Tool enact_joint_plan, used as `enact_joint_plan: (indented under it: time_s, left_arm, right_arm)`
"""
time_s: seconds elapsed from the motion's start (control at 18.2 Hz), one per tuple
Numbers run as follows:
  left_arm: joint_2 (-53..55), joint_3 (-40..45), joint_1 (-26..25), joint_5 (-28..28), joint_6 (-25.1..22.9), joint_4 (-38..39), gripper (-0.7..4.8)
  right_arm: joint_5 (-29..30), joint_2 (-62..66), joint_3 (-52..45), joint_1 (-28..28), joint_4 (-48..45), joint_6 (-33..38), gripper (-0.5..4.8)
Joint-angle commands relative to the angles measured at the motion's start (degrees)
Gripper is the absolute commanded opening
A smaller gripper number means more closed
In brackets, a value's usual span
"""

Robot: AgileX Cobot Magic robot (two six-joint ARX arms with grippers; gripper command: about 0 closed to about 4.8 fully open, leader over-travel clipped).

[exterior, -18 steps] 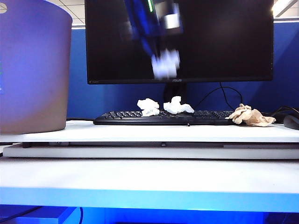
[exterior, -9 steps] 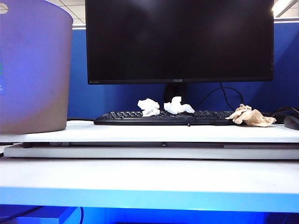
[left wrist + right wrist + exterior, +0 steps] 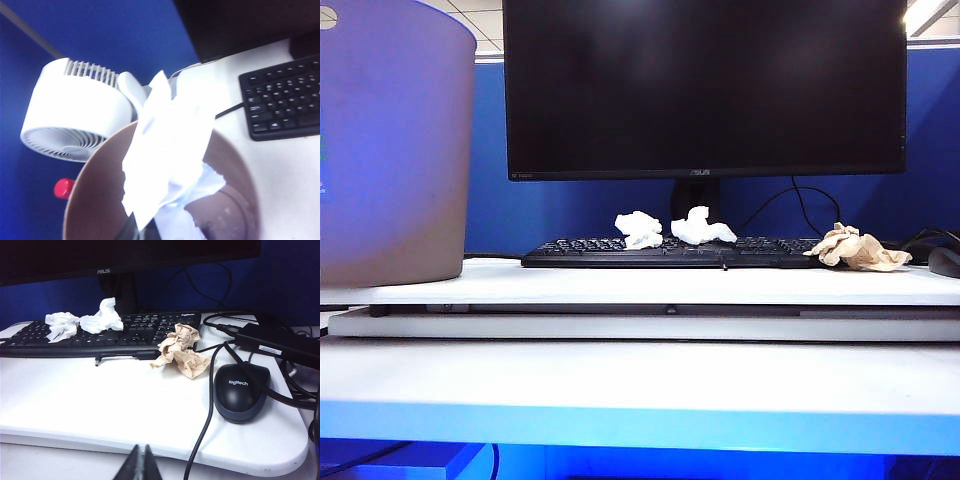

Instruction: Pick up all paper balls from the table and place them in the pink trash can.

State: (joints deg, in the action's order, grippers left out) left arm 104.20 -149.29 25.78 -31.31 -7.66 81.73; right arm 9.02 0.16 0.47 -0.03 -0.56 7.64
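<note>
My left gripper (image 3: 142,232) is shut on a white paper ball (image 3: 167,150) and holds it above the open mouth of the pink trash can (image 3: 92,200). More white paper (image 3: 175,222) lies inside the can. In the exterior view the can (image 3: 390,150) stands at the table's (image 3: 620,285) left; neither gripper shows there. Two white paper balls (image 3: 639,229) (image 3: 700,227) rest on the keyboard, and a tan one (image 3: 855,248) lies at its right end. My right gripper (image 3: 140,462) is shut and empty, off the table's near edge, well short of the tan ball (image 3: 181,352).
A black monitor (image 3: 705,85) stands behind the black keyboard (image 3: 670,252). A white fan (image 3: 75,115) and a red cap (image 3: 63,188) sit beside the can. A black mouse (image 3: 241,390), its cable and a power adapter (image 3: 275,345) lie right of the tan ball.
A second ago the left arm carried the white ball in front of the monitor; it has since moved up and left out of the exterior view. The right arm has not moved.
</note>
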Motion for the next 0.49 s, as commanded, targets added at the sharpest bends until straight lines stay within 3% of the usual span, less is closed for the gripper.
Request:
enact_joint_plan:
  time_s: [0.05,0.11,0.22,0.38,0.49]
  left_arm:
    - [-0.42,-0.13,-0.20,-1.29,0.17,0.28,1.31]
    - [-0.42,-0.13,-0.26,-1.27,0.17,0.28,1.64]
    - [-0.42,-0.13,-0.26,-1.29,0.17,0.28,1.71]
    - [-0.42,-0.13,-0.26,-1.25,0.22,0.28,2.27]
    - [-0.35,-0.13,-0.26,1.68,2.56,-1.05,2.29]
  right_arm:
    - [-0.11,-0.09,-0.22,-0.02,-0.98,0.04,-0.04]
    - [-0.11,-0.09,-0.22,-0.02,-0.98,0.04,-0.04]
    - [-0.11,-0.09,-0.22,-0.02,-1.01,0.04,-0.04]
    - [-0.09,-0.09,-0.22,0.00,-1.01,0.04,-0.04]
    - [-0.07,-0.09,-0.22,0.00,-0.98,0.04,-0.04]
